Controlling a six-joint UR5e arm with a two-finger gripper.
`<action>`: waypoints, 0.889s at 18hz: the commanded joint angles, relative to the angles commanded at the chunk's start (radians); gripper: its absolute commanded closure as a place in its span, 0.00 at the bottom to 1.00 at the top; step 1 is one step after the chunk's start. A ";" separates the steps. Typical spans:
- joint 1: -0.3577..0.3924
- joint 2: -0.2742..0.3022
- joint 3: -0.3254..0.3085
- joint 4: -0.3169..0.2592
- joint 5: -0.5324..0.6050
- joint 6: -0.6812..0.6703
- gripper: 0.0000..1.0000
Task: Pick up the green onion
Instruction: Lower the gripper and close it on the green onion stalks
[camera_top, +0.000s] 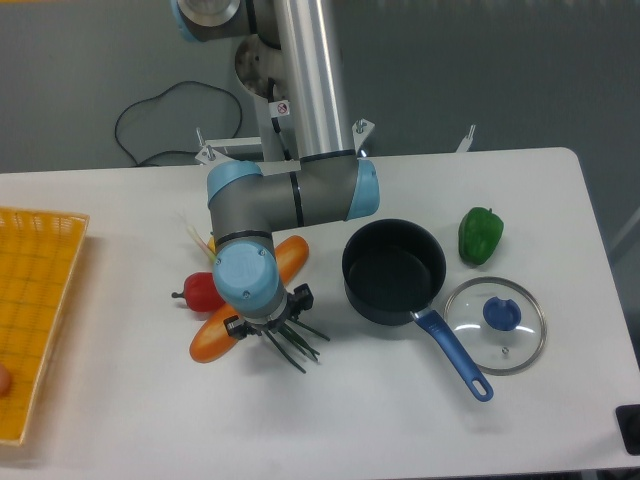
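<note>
Green onion (297, 343) lies on the table (150, 400), dark stalks fanning out near-right from under the gripper (268, 322); finger spread cannot be told, wrist hides them. Just beside: carrot (212, 338), red pepper (200, 292). Right: pan (395, 272), glass lid (496, 325), green bell pepper (479, 235)

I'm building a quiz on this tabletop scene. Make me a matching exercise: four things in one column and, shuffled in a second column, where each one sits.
Things:
1. green bell pepper
2. glass lid
3. green onion
4. yellow basket

Places:
A. far left edge of the table
B. under the arm's wrist, beside the carrot
C. right of the black pan
D. by the pan's blue handle

Pairs: 1-C, 2-D, 3-B, 4-A
</note>
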 joint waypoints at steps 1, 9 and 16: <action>0.000 -0.005 0.005 0.000 0.002 -0.002 0.30; -0.002 -0.012 0.028 -0.005 0.002 -0.006 0.94; 0.008 -0.008 0.044 -0.006 0.000 0.000 1.00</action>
